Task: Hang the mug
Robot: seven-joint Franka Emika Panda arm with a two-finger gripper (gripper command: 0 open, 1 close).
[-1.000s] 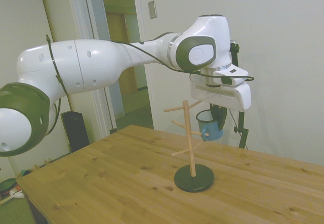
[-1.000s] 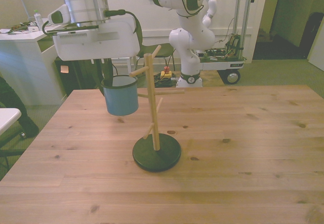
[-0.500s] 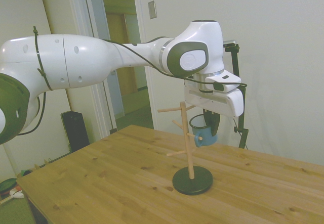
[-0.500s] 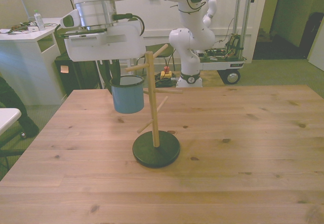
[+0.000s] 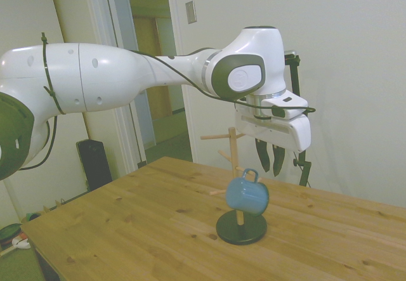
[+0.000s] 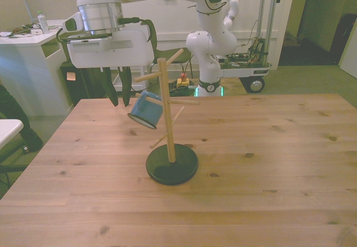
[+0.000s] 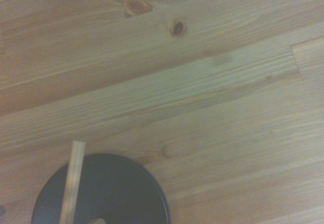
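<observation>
A knotty wooden table is seen before a doorway. The small blue enamel mug hangs tilted on the wooden peg stand; the white two-finger gripper is spread apart beside it. The stand's black round base and some of its wood are shown by the wrist view.

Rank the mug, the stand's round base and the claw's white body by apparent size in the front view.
1. Claw's white body, though nearness to the camera may inflate it.
2. Round base.
3. Mug, hanging tilted on a peg; the claw beside it is open.
</observation>
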